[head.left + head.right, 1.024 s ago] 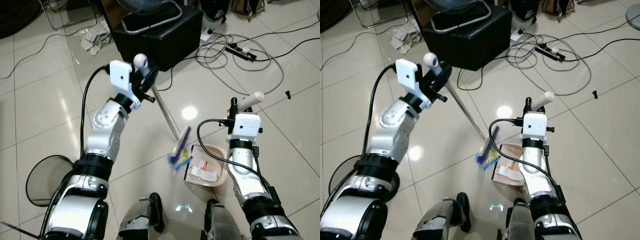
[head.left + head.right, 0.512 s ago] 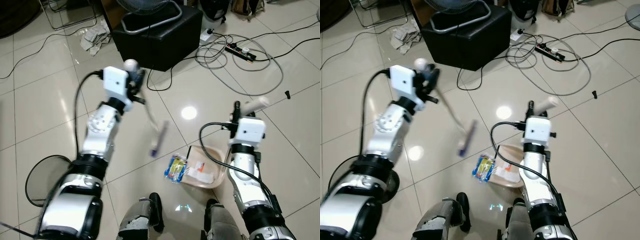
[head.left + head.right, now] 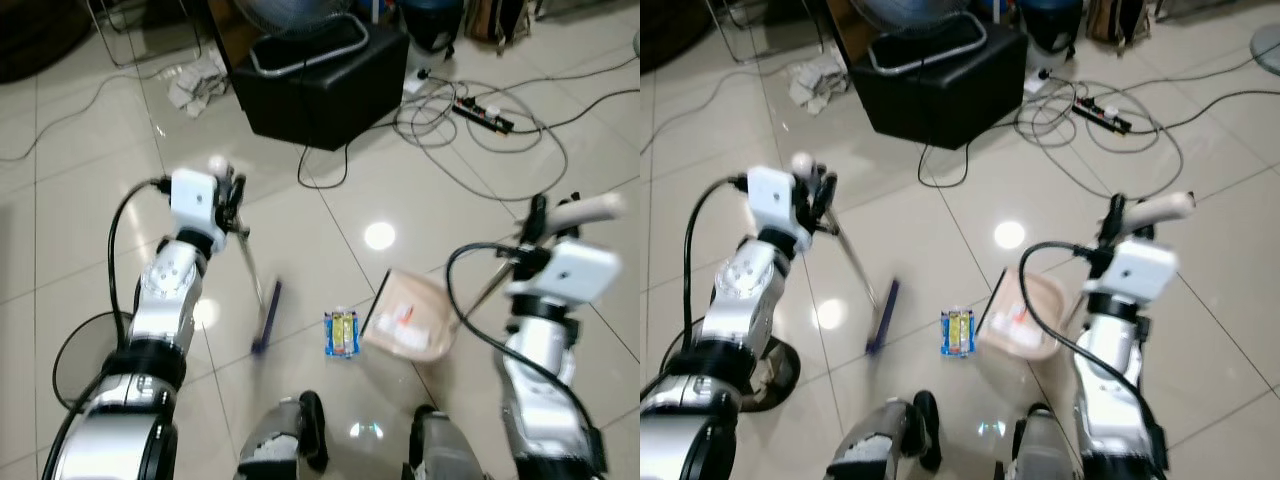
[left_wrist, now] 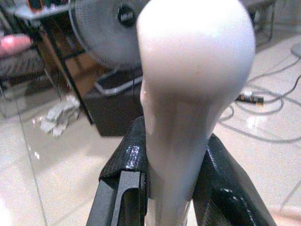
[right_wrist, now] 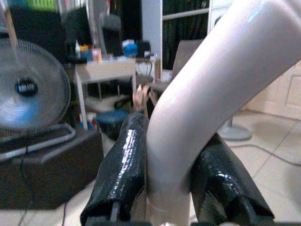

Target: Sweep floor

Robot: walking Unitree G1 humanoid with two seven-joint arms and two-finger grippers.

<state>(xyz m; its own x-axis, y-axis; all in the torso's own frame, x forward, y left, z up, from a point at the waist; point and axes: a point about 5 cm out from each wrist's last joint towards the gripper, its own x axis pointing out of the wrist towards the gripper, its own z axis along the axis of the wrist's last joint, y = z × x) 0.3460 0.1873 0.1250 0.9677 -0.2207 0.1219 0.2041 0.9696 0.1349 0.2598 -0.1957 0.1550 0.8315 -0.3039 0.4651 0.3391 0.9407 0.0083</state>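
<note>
My left pincer (image 4: pixel 170 188) pinches the broom (image 3: pixel 262 318) by its smooth rounded white handle. My right pincer (image 5: pixel 167 188) pinches the curved glossy handle of the beige dustpan (image 3: pixel 410 318), which holds paper scraps on the glossy tiled floor (image 3: pixel 90 230). A snack packet (image 3: pixel 341 332) lies between them.

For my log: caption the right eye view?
Left gripper holds purple broom beside yellow-blue wrapper; right gripper holds beige dustpan.
</note>
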